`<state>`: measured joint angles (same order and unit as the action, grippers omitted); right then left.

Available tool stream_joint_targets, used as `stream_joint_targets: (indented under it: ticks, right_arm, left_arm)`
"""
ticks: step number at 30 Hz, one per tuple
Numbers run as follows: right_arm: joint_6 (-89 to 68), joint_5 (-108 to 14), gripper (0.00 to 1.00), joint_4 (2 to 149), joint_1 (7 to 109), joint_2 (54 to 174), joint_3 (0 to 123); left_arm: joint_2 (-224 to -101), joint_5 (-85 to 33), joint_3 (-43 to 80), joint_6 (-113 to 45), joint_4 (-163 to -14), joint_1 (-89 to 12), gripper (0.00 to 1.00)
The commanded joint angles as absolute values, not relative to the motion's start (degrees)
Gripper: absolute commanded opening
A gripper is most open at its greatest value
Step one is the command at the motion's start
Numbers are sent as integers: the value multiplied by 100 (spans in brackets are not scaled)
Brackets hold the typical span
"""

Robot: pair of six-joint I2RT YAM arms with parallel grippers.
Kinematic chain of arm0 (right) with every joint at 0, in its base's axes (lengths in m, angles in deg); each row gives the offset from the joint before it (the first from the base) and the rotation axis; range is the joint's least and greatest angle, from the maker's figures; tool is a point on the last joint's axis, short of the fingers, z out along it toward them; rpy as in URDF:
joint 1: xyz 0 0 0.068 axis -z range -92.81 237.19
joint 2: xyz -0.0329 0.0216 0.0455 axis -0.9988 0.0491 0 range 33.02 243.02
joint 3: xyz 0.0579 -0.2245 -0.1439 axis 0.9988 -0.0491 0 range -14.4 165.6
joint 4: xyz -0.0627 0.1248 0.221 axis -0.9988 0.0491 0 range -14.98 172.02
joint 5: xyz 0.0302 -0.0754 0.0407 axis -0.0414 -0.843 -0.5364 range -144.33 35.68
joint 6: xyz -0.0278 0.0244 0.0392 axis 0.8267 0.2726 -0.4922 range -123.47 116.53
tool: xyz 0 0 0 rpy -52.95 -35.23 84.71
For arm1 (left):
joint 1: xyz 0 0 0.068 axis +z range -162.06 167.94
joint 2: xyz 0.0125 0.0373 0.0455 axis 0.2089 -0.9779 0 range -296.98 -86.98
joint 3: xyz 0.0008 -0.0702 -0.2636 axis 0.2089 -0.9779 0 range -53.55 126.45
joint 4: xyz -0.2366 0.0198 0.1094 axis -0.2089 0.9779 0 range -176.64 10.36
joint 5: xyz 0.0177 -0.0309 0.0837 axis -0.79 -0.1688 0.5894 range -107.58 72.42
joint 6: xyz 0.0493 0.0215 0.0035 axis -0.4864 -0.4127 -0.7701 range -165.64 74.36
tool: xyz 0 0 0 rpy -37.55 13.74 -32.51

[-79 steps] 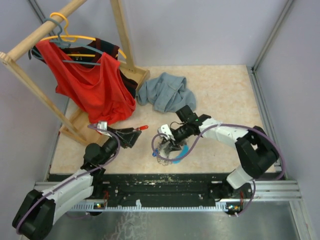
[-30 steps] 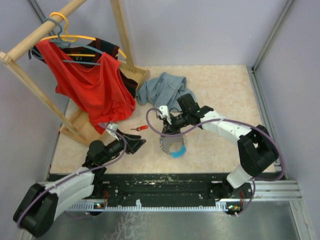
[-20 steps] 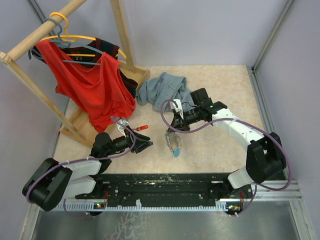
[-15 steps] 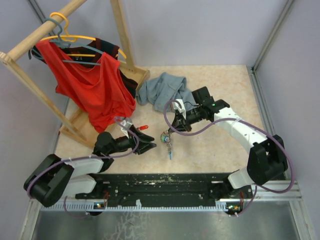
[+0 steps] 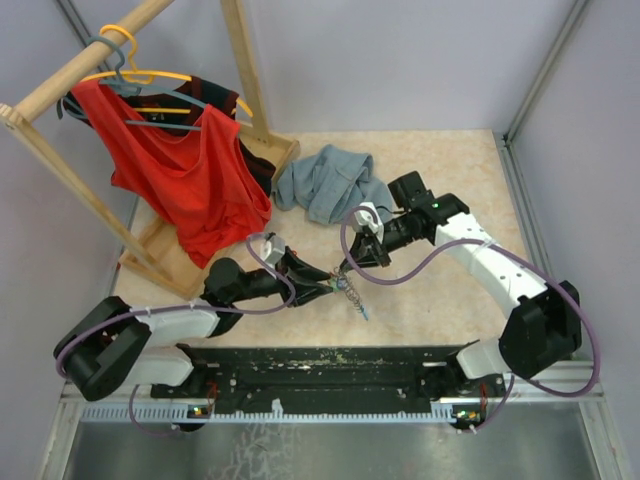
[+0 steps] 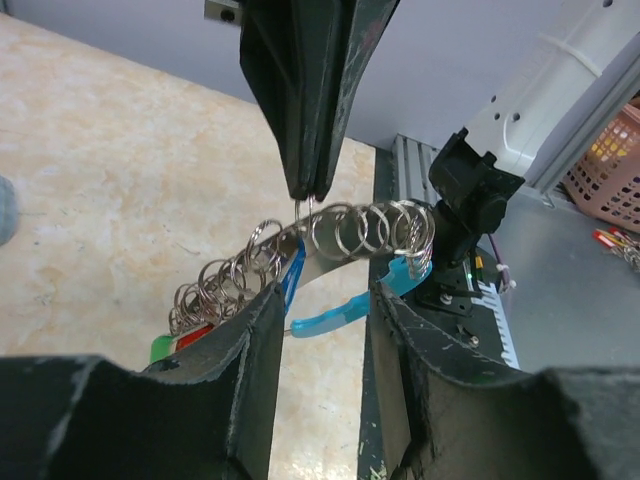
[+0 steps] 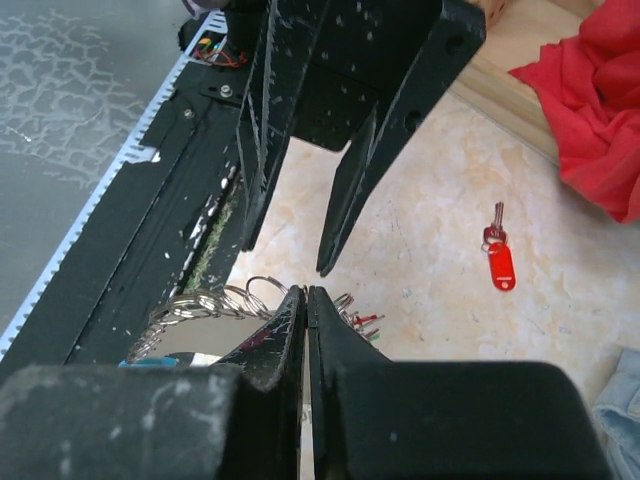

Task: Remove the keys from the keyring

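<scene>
Right gripper (image 5: 346, 268) pinches the keyring (image 5: 355, 295), dangling blue end down beyond left gripper's (image 5: 327, 284) parted jaws.

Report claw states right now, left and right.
Left claw: open, its fingers just short of the keyring.
Right claw: closed, pinching the keyring's chain of metal rings.

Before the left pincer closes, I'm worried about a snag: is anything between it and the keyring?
Nothing visible does. The open left pincer points at the keyring, which hangs from the shut right pincer. The keys sit off to one side of the gap.
</scene>
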<state>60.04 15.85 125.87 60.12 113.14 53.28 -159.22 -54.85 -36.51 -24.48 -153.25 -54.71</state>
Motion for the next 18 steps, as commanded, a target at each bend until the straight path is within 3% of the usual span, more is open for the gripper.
stream_joint_targets:
  ticks: [1,18]
  right_arm:
    - [6464,2112,0,12912,6055,10963,5769]
    - [6753,2329,0,13305,6073,11025,5880]
  left_arm:
    - [-16166,-5572,-3512,-2151,-15877,-5556,45]
    - [-16311,-5609,-3869,-2033,-16876,-5877,42]
